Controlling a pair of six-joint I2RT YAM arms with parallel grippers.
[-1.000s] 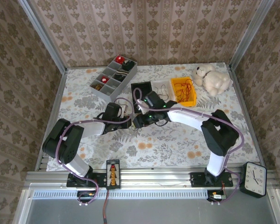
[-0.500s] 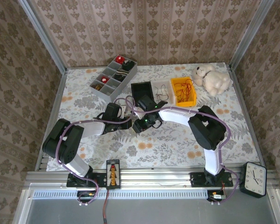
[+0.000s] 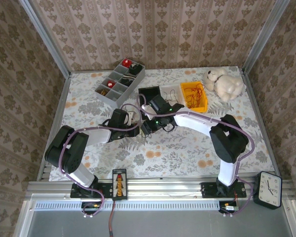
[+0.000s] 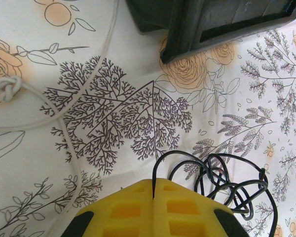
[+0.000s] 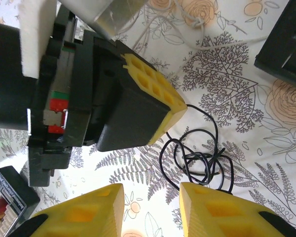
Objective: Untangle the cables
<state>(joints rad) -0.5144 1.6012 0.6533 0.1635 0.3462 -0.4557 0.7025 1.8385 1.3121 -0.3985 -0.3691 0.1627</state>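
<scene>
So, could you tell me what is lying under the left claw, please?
A loopy black cable lies on the flowered tablecloth below the left claw, one strand running into its shut fingertips. The yellow fingers cover the bunch's near part.

The left arm (image 3: 71, 148) sat low and folded at its elbow, with the forearm reaching inward to the right. The left claw (image 4: 153, 183) was closed, its yellow fingers pressed flat together along one seam. The right arm (image 3: 197, 121) doubled back at its elbow and stretched leftward to meet it. The right claw (image 5: 150, 200) pointed downward with fingers parted, just beside the left claw's tips.
</scene>
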